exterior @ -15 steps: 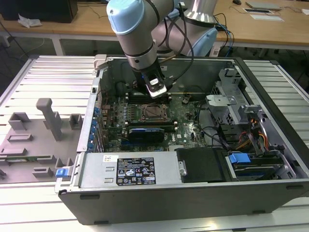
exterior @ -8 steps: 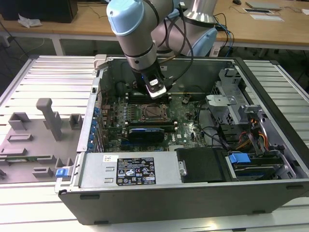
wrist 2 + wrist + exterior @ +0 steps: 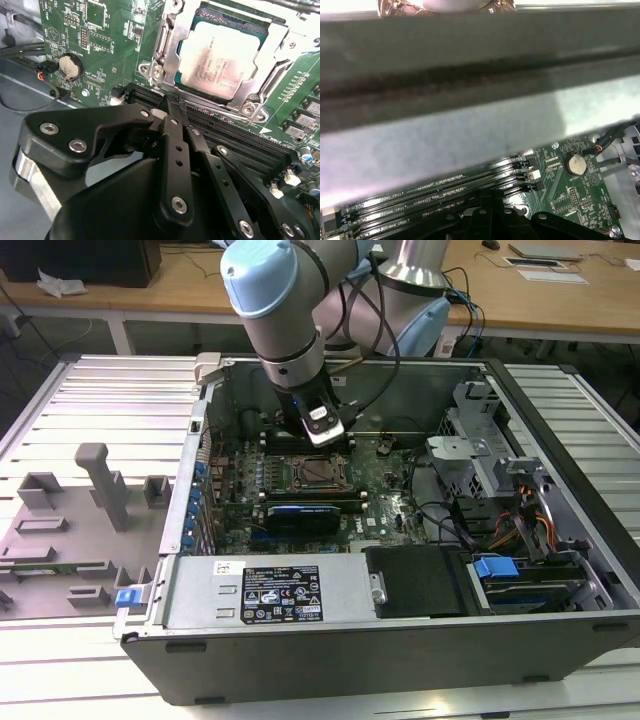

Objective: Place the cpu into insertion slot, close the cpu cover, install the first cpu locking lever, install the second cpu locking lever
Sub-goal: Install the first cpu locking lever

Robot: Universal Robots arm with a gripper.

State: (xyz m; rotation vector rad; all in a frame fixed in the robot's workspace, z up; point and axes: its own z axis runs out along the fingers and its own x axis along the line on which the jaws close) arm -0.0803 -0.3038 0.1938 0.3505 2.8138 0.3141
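The cpu (image 3: 222,57) lies flat in the insertion slot (image 3: 317,473), its silver-grey top showing. The cpu cover (image 3: 169,55), a silver metal frame, lies down around the chip with the top showing through its window. How the locking levers stand is not plain. My gripper (image 3: 169,114) hangs just beside the socket, over the long black memory slots (image 3: 235,145), with its black fingers (image 3: 175,145) together and nothing between them. In the exterior view the gripper (image 3: 326,432) sits inside the case just beyond the socket.
The green motherboard (image 3: 105,45) carries a coin battery (image 3: 70,66). A long black card (image 3: 305,516) lies on the near side of the socket. The grey case wall (image 3: 470,75) stands close by. Drive bays and cables (image 3: 500,510) fill the exterior view's right. A grey fixture (image 3: 100,485) stands outside the case.
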